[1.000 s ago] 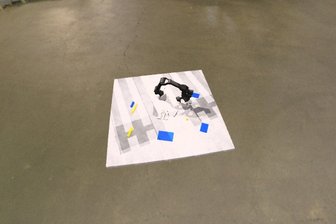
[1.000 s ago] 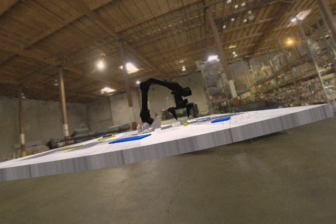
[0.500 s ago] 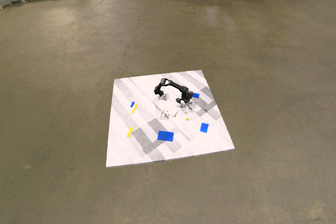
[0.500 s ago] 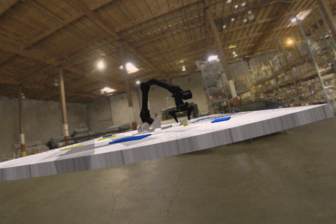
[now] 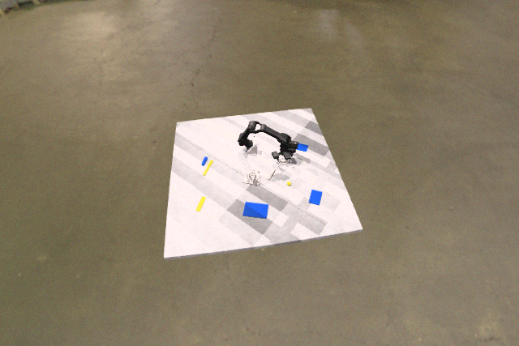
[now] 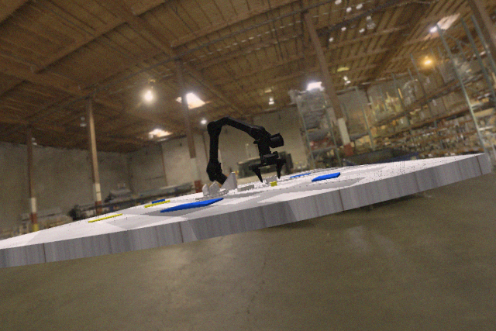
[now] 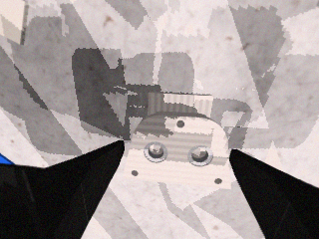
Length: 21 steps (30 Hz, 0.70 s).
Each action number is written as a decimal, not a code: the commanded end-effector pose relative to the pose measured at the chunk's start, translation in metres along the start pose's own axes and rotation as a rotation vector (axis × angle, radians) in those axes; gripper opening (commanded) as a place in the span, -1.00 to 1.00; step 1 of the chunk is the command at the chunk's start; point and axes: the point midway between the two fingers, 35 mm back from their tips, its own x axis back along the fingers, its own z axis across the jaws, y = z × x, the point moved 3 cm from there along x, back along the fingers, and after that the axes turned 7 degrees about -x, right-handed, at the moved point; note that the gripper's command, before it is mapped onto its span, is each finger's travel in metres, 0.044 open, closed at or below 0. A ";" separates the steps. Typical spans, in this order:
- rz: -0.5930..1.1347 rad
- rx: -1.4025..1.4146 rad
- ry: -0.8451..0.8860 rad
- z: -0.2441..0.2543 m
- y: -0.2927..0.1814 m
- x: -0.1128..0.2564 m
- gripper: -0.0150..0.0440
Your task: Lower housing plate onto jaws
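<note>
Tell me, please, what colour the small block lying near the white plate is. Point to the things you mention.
Yellow (image 5: 289, 183) (image 6: 273, 184), clearest in the top view.

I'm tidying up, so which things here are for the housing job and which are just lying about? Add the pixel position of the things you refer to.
For the job:
- pale plate with two round holes (image 7: 177, 168)
- open black tool (image 5: 280, 155) (image 6: 273, 175) (image 7: 175, 149)

Apparently just lying about:
- flat blue rectangles
- thin yellow strips

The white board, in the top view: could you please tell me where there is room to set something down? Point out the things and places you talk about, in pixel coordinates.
Room shows between the lower yellow strip (image 5: 201, 203) (image 6: 105, 218) and the biggest blue patch (image 5: 255, 210) (image 6: 192, 205), and between that patch and the board's near edge. It is crowded mid-board, where the claw (image 5: 281, 155) (image 6: 270, 180) (image 7: 175, 149) straddles the plate (image 5: 282, 161) (image 6: 270, 178) (image 7: 174, 166).
</note>
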 end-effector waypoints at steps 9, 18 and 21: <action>-0.003 0.003 -0.001 0.000 0.000 -0.001 1.00; 0.000 0.000 0.000 0.000 0.000 0.000 0.80; 0.000 0.000 0.000 0.000 0.000 0.000 0.73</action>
